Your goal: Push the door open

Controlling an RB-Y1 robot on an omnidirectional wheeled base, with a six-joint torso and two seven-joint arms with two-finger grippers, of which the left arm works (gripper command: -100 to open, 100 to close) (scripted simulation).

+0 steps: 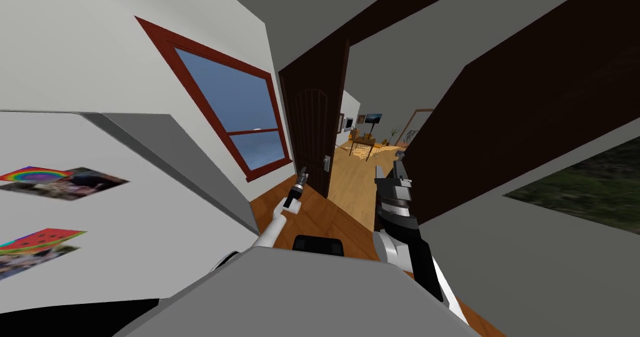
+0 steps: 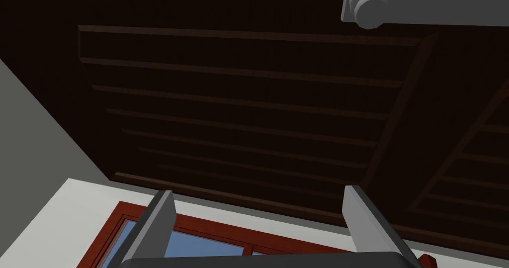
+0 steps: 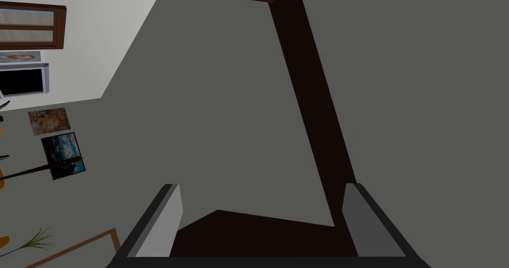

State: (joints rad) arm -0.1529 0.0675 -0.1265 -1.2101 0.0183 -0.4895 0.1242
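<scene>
Dark brown panelled door [image 1: 312, 133], already ajar at the left of the doorway, with a wood-floored room showing past its edge. Looks rigid and fairly heavy (a judgement from the thick raised panels); likely swings as one stiff slab on its hinges, with no give and nothing fragile. Best pushed flat on the face near the free edge, at about handle height, where leverage is greatest; needs no grasp at all. Smooth face, so fingertips could slide if pressed at a slant.

Dark door frame [image 3: 313, 106] on the right side, close by the right gripper [image 3: 263, 190], whose fingers stand spread and hold nothing.

Red-brown window [image 1: 244, 114] on the wall left of the door.

Left gripper [image 2: 258, 198] up close to the door face, fingers apart and empty; contact not certain.

Grey handle [image 2: 370, 6] on its plate, beyond the left fingertips.

No brand, label or readable writing anywhere; just a rainbow picture [image 1: 37, 177] and a watermelon picture [image 1: 40, 239] on the white panel [image 1: 125, 227] at far left.
</scene>
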